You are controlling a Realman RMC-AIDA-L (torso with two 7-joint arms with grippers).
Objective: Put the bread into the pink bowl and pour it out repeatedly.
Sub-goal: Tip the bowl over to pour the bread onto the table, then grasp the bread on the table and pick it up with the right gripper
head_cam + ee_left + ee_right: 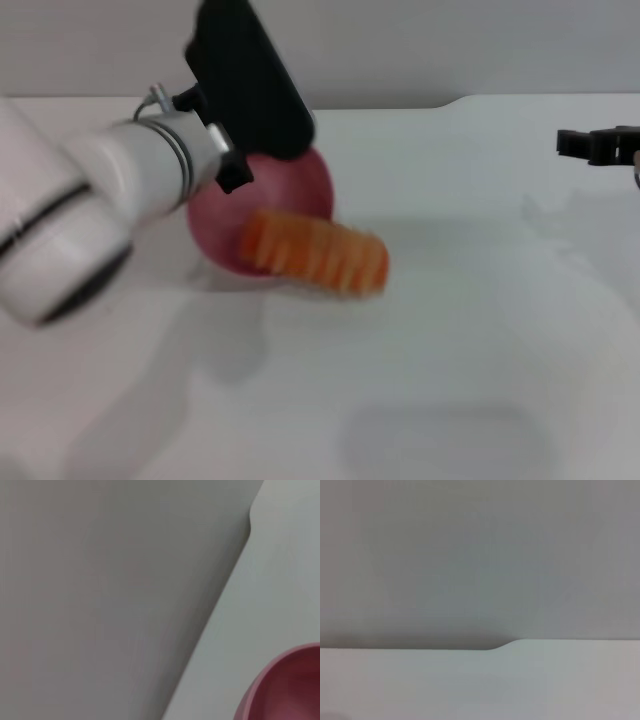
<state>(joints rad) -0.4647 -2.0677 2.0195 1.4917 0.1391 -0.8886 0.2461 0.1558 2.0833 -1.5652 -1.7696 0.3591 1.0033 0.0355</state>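
The pink bowl (300,190) is tipped on its side in the air above the left middle of the white table (470,330), its mouth facing the right arm's side. My left gripper (282,140), black, comes down from above onto the bowl's upper rim and is shut on it. The bread (318,255), showing its orange-and-cream striped side, lies blurred just in front of the bowl's mouth, low over the table. The left wrist view shows only a part of the bowl's rim (290,690). My right gripper (598,145) is moving at the far right edge, well away from both.
The table's back edge runs across the top of the head view, with a step in it (455,100) at the back right. A grey wall stands behind. My white left forearm (70,220) fills the left side.
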